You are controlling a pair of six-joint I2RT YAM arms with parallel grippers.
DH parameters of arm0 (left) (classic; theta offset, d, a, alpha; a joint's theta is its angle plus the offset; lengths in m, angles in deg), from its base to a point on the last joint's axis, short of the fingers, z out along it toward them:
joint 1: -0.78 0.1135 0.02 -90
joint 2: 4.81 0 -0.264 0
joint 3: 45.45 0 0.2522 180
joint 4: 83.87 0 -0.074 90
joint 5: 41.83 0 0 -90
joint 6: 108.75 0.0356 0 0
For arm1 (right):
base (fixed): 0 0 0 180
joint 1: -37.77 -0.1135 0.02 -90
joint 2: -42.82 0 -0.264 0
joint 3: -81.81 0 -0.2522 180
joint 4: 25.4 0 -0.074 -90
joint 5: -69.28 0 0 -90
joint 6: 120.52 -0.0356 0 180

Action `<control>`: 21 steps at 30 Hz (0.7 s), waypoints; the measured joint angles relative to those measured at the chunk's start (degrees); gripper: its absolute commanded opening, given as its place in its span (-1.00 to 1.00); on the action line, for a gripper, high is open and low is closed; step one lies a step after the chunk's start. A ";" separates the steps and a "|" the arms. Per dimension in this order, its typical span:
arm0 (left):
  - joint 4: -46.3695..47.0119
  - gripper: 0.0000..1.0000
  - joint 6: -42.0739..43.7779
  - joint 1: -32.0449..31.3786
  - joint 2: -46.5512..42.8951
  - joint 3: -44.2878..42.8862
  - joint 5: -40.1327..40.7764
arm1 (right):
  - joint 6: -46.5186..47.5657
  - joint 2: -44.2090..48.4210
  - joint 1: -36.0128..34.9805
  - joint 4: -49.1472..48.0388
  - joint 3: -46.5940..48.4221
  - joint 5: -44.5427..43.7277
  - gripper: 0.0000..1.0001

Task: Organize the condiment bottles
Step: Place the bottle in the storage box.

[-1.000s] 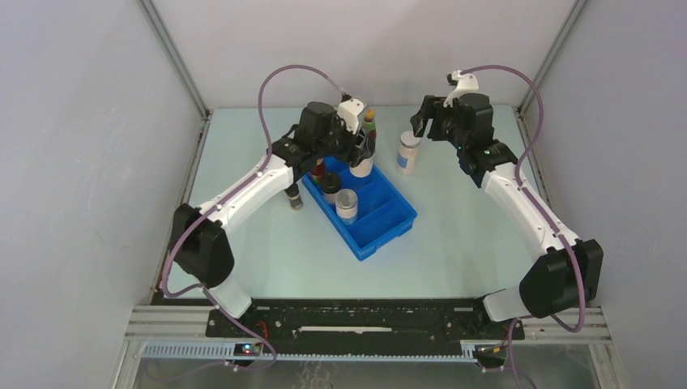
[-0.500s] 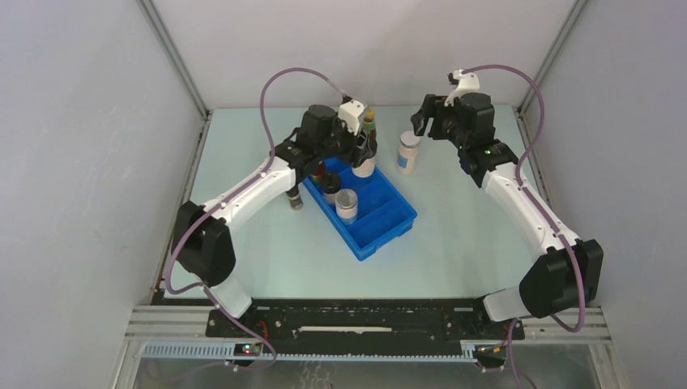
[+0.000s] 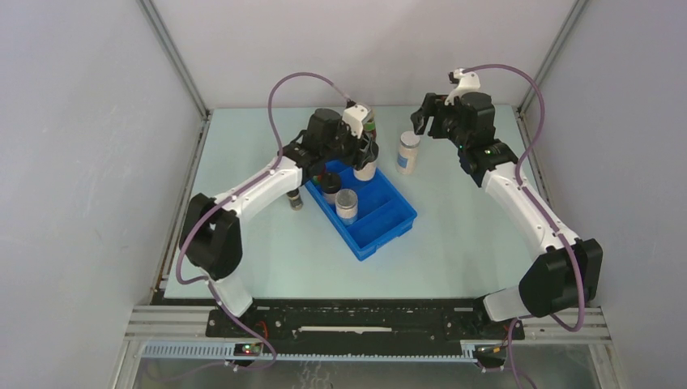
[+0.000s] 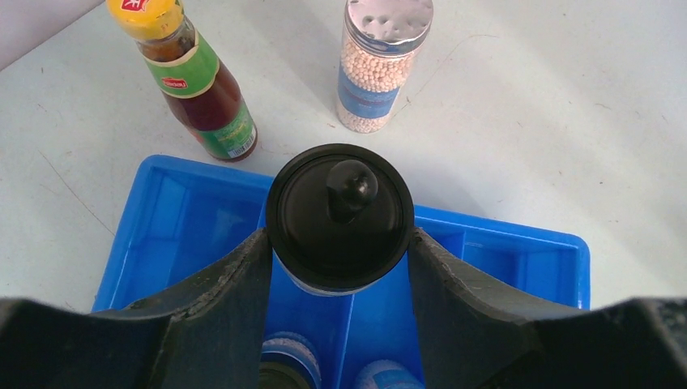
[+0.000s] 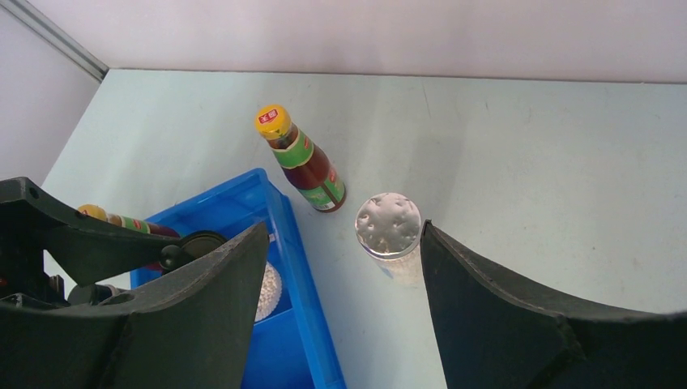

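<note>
My left gripper (image 3: pixel 364 162) is shut on a black-lidded jar (image 4: pixel 340 212), its fingers (image 4: pixel 235 279) pressed on both sides, over the far end of the blue tray (image 3: pixel 389 223). A black-lidded jar (image 3: pixel 330 185) and a silver-lidded jar (image 3: pixel 347 203) stand in the tray. A dark-red bottle with a yellow cap (image 4: pixel 198 81) stands on the table just beyond the tray. A pale jar with a silver lid (image 3: pixel 407 152) stands to its right and also shows in the right wrist view (image 5: pixel 389 225). My right gripper (image 5: pixel 344 235) is open and empty above that jar.
A short dark-lidded jar (image 3: pixel 296 198) stands on the table left of the tray. A second dark-red bottle (image 5: pixel 121 220) shows partly behind the left arm. The tray's near right compartment holds nothing. Metal frame posts and walls edge the table.
My left gripper has shifted slightly right and lower with the black-lidded jar in it. The right arm has not moved.
</note>
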 measured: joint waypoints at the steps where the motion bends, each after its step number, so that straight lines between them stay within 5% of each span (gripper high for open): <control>1: 0.15 -1.00 0.00 0.00 0.20 0.02 0.02 | 0.00 -0.09 0.00 -0.04 0.00 0.02 0.55; 21: 7.15 -1.00 -0.42 0.07 0.66 5.88 0.70 | 0.02 -2.01 0.07 -0.94 0.00 0.66 0.55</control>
